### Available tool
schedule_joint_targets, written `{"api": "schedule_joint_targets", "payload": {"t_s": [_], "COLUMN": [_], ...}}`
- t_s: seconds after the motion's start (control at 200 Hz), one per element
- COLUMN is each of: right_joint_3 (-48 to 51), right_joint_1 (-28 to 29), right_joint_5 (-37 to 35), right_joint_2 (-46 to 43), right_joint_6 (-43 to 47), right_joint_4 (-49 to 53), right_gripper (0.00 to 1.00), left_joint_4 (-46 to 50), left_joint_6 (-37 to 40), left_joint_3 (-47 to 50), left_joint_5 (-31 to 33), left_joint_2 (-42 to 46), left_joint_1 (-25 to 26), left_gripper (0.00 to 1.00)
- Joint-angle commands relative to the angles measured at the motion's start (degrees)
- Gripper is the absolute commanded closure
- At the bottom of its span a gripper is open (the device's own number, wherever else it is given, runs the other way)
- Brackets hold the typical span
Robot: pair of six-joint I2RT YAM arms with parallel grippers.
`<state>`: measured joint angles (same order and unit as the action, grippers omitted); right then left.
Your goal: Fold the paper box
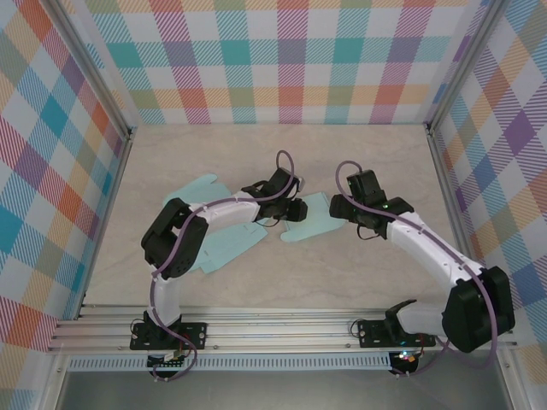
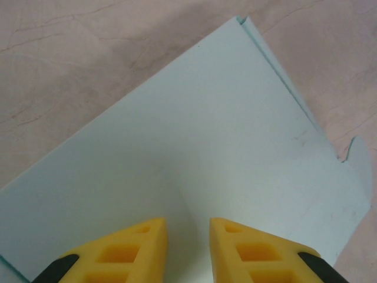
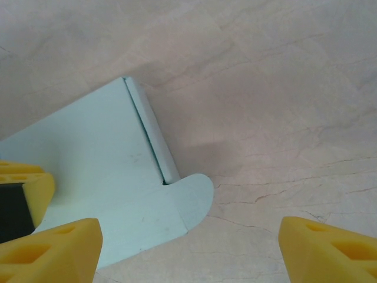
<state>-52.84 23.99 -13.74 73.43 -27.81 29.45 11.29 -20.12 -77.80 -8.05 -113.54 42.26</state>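
The paper box (image 1: 224, 245) is a flat pale teal blank lying on the table, with rounded tabs at its ends. My left gripper (image 1: 285, 207) stands over its middle. In the left wrist view the fingertips (image 2: 188, 229) are a narrow gap apart above the sheet (image 2: 206, 130), and a soft bend in the paper runs between them. Nothing is pinched that I can see. My right gripper (image 1: 338, 208) sits at the blank's right end. Its jaws (image 3: 188, 230) stand wide open over bare table, beside a rounded tab (image 3: 194, 197) and a folded lip (image 3: 150, 132).
The beige marble-patterned tabletop (image 1: 367, 162) is walled on three sides by checked panels (image 1: 282, 60). A metal rail (image 1: 282, 329) carries both arm bases along the near edge. A yellow finger of the left gripper (image 3: 26, 183) shows at the left edge of the right wrist view.
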Motion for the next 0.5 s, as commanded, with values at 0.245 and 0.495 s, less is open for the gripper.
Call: {"api": "schedule_joint_targets", "payload": {"t_s": [0.245, 0.495], "right_joint_3": [1.3, 4.1], "right_joint_1": [-3.8, -3.9], "right_joint_5": [11.4, 16.2], "right_joint_2": [7.8, 6.2], "right_joint_6": [0.7, -2.6], "right_joint_4": [-4.6, -6.2], "right_gripper": [0.22, 0.15], "left_joint_4": [0.4, 7.3], "left_joint_6": [0.8, 7.0], "left_joint_3": [1.0, -4.4], "left_joint_5": [3.1, 16.5], "left_joint_2": [1.7, 6.3], "left_joint_1": [0.1, -1.2], "left_gripper": [0.7, 0.41]}}
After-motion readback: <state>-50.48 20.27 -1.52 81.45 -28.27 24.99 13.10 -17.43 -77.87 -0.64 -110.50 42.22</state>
